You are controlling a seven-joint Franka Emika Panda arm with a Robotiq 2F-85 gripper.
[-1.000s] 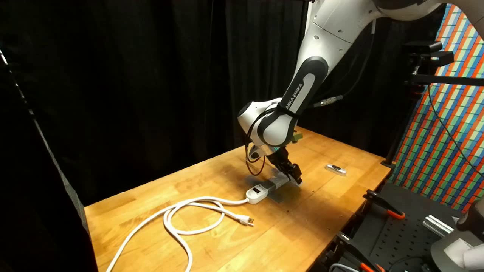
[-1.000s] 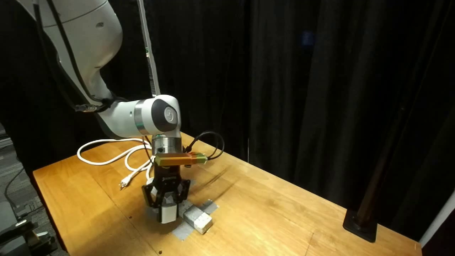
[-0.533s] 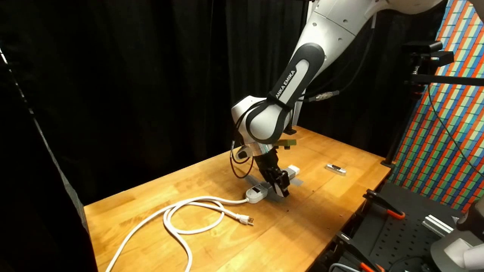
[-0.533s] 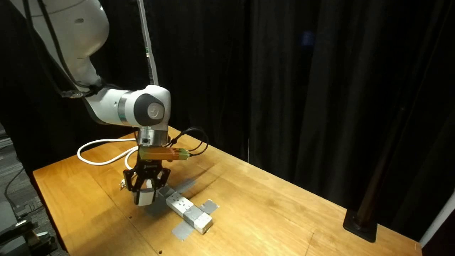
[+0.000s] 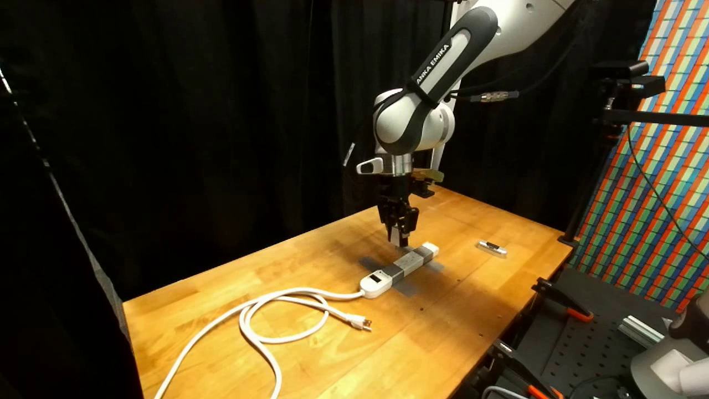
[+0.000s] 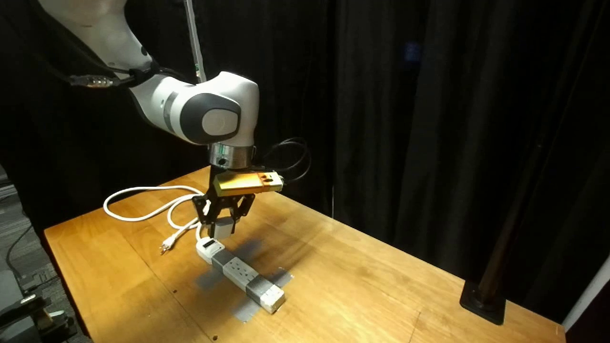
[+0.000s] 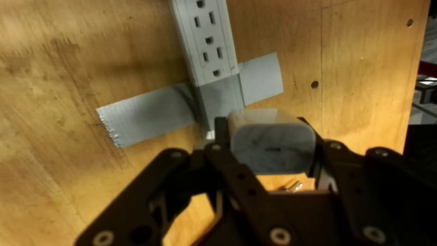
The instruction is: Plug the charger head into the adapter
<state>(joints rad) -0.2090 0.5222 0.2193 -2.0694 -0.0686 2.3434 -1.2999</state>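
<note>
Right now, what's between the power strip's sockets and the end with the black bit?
A band of grey tape, laid across the adapter; it shows in both exterior views.

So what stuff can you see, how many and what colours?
Charger head: one, whitish, held by the tool
Adapter: one, white, taped onto the table
Tape: two bands, grey, across the adapter
Cable: one, white, looped on the table
Plug: one, white, cable's end
Small piece: one, white and dark, on the table
Table: one, brown, under the adapter
Clamps: two, black and orange, table edge
Curtain: count unclear, black, behind the table
Checked backdrop: one, multicoloured, beyond the table
Stand: at least one, black, table corner
Arm: one, white and black, above the table
Tool: one, black, arm's end
</note>
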